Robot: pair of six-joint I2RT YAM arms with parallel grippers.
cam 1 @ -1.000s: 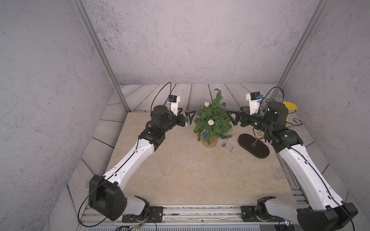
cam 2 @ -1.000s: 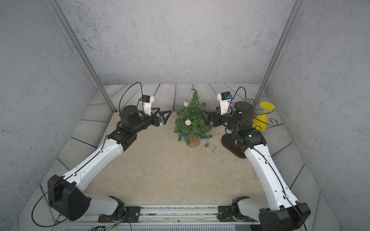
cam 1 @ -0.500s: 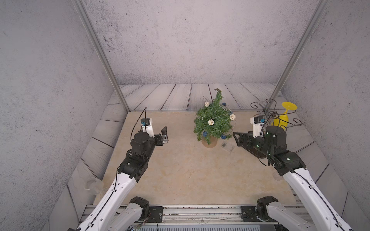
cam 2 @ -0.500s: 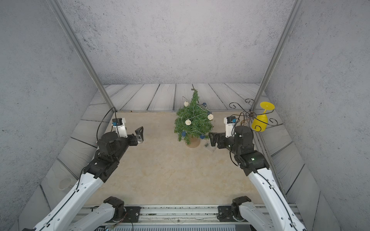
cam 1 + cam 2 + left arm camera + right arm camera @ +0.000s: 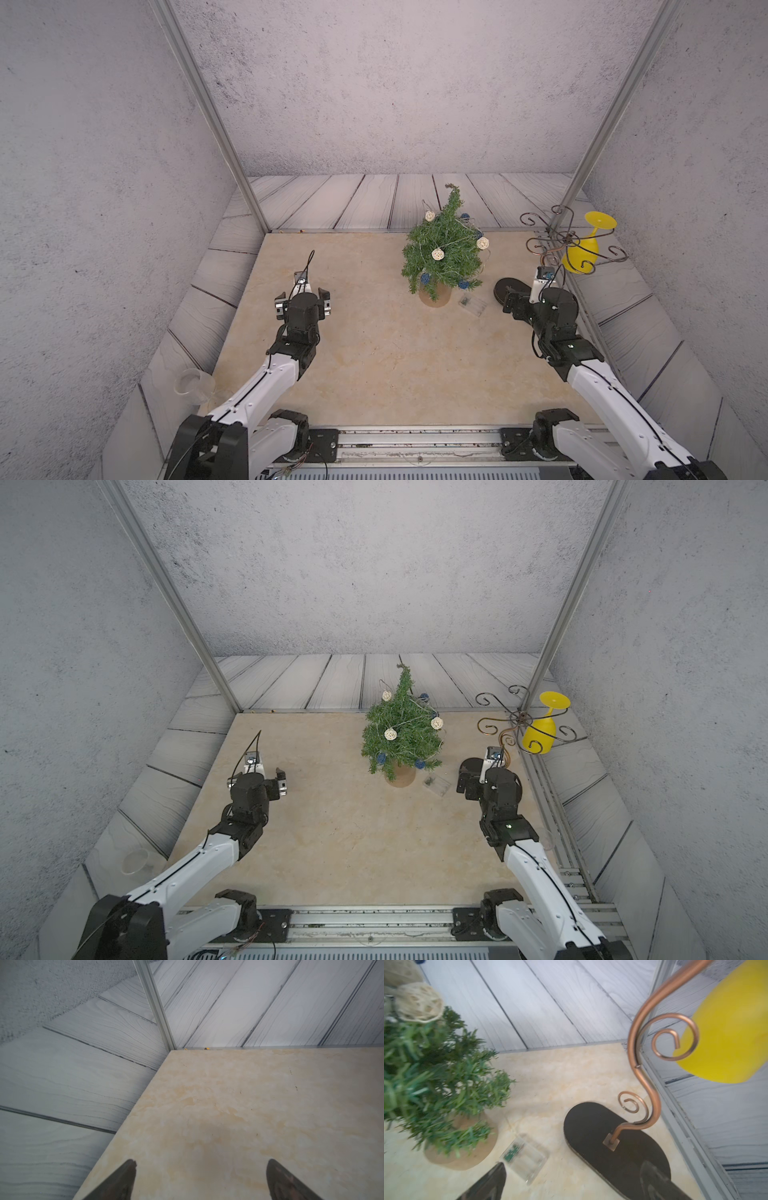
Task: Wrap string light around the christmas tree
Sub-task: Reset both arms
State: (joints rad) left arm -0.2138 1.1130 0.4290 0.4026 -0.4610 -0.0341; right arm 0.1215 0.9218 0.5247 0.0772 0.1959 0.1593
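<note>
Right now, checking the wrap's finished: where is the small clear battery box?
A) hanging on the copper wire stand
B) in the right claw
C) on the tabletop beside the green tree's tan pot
C: the small clear battery box lies flat beside the round tan pot.

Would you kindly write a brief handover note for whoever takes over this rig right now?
Left gripper: open, empty, above bare table, clear of the tree.
Right gripper: open, empty, by the dark base of the wire stand.
String light: wound over the christmas tree, balls from near the top to the lowest branches; battery box on the table beside the pot.
Done: wrapping looks complete.
Left: probably nothing.
</note>
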